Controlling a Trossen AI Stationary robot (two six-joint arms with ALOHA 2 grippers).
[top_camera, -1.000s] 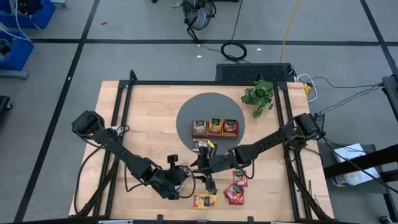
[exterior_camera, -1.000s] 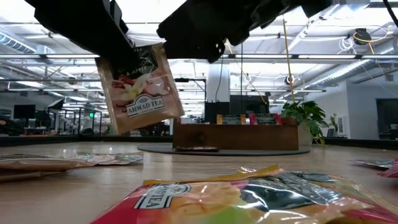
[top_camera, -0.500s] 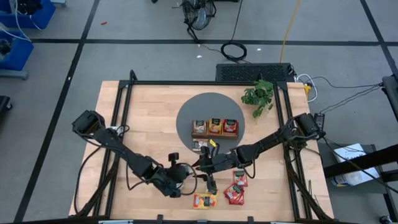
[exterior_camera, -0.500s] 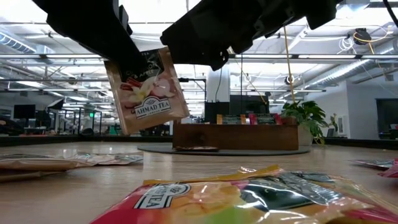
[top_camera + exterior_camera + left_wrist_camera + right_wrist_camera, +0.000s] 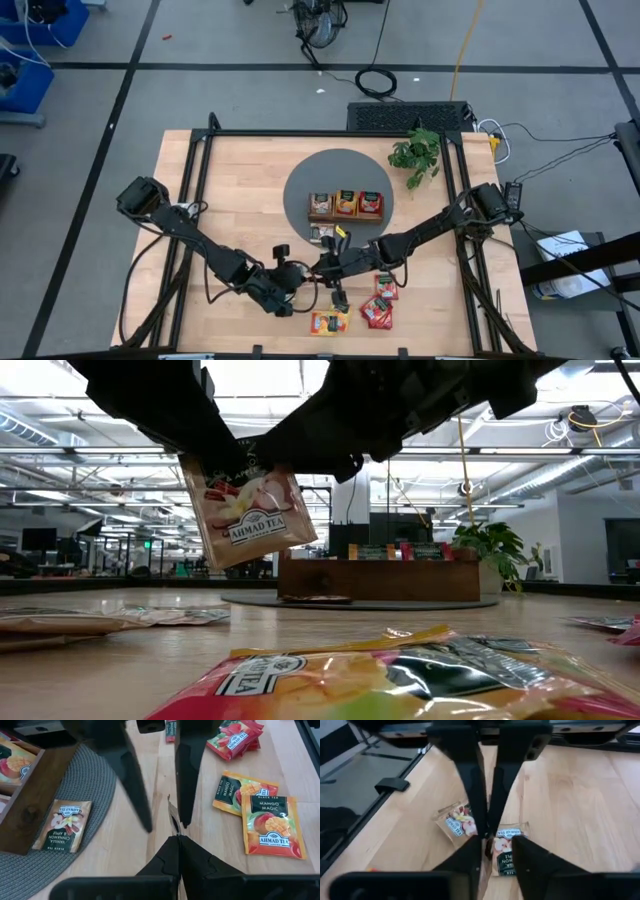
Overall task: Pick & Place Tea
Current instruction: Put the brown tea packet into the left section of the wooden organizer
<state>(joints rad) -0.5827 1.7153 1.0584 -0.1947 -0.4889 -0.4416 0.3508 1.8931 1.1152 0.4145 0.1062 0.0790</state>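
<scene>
A beige tea sachet [image 5: 255, 505] with dark print hangs in the air over the table's near middle, with my left gripper [image 5: 177, 840] shut on it. My right gripper [image 5: 165, 825] comes from the table's right. It is open, one finger on each side of the sachet's upper part [image 5: 172, 815], and a gap still shows beside the sachet. The brown tray [image 5: 345, 216] holds sachets in its compartments and stands on a round grey mat [image 5: 338, 170]. Another beige sachet [image 5: 62, 825] lies flat on the mat before the tray. My left gripper pinches the sachet's upper left corner [image 5: 205, 465] between its two shut fingers. The fingers slant down from the table's left. The sachet hangs tilted below them, clear of the table, and shows edge-on in the left wrist view.
Orange mango sachets [image 5: 270, 825] and red sachets [image 5: 237, 740] lie flat on the wood near the front right. Two more sachets [image 5: 457, 822] lie under the arms. A green plant [image 5: 415, 155] stands at the back right. A black frame rail [image 5: 195, 200] borders the table.
The held sachet has drifted a little toward the table's right and tipped slightly while hanging from my left gripper. My right gripper has sunk a little, so its fingers now overlap the sachet's top edge.
</scene>
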